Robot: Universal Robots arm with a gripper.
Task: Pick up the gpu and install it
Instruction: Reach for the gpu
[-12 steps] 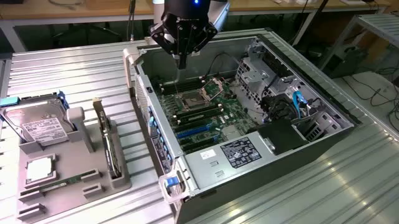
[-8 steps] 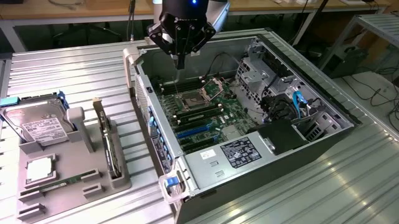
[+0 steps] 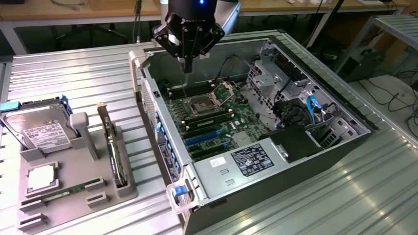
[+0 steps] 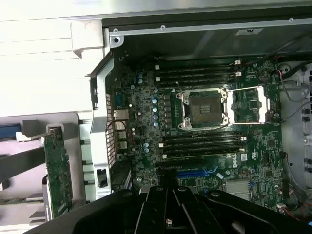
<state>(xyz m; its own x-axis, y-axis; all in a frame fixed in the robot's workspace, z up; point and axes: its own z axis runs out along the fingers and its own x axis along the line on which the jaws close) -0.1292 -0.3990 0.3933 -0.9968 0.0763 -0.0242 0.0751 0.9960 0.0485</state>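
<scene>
Graphics card point(image 3: 115, 147) upright on edge in grey rack point(image 3: 65, 206), just beside open computer case point(image 3: 149, 105). Gripper point(image 3: 187, 67) well apart, above motherboard point(image 3: 225, 122), jaws pressed together, empty. Risk: shut jaws would strike or tip card if lowered onto it; low travel could clip case wall.

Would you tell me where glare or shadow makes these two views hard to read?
Wrist view: glare washes the ribbed metal table white beside the computer case, while the motherboard looks dim. Exterior view: softer light, only a mild sheen on the table.
</scene>
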